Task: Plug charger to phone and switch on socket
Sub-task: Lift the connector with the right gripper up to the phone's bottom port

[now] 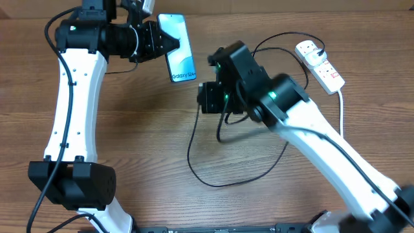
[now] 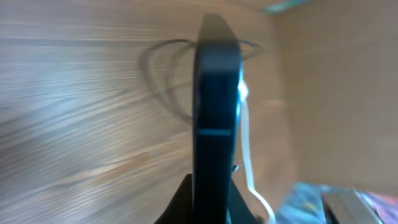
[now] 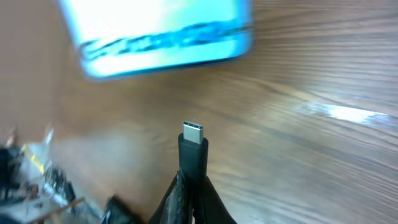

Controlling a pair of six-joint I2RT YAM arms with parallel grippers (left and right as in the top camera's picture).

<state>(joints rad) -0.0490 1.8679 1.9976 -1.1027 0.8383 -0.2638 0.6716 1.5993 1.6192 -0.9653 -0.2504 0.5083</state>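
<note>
My left jaws clamped the phone (image 1: 182, 61), right jaws pinched the charger (image 3: 193, 152); next I had to align its tip with the port.

White-linked left arm (image 1: 70, 97) and right arm (image 1: 323, 139), black joints, green lights (image 1: 272, 96).
</note>
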